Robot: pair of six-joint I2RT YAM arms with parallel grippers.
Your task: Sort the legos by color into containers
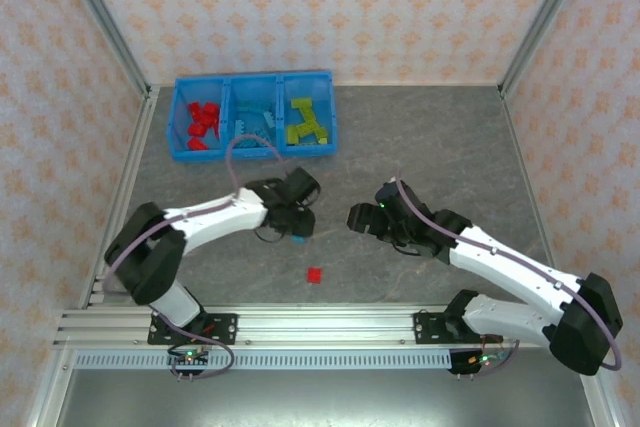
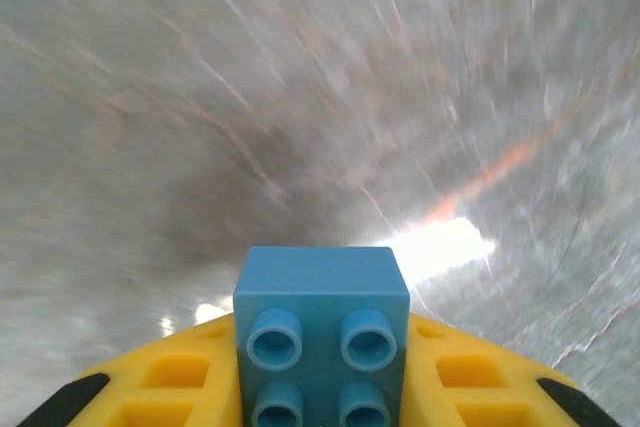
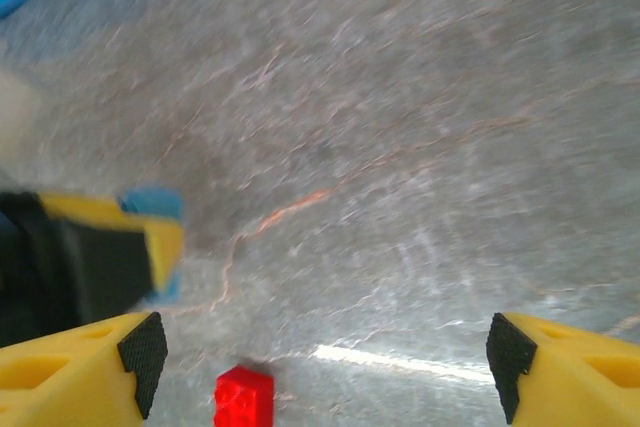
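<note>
Two bricks are outside the bright blue plastic tray (image 1: 254, 153) with its three compartments: a light blue studded plastic brick (image 2: 322, 327) and a red studded plastic brick (image 3: 243, 397). The left gripper (image 1: 297, 225) is clamped on the light blue one, which sits between its yellow fingers (image 2: 175, 377), low over the grey table (image 1: 420, 137) and well apart from the tray. The step in hand looks to be the pick of this brick. The next move likely calls for a lift clear of the table and a carry to the middle compartment (image 1: 245, 97), where the other light blue pieces lie between the reds and the lime greens. The release there should come without clipping the thin dividing walls. The right gripper (image 3: 320, 352) hangs with its jaws spread wide and empty. The red brick lies on the table some way off from this gripper, and seems ready to be taken next.
</note>
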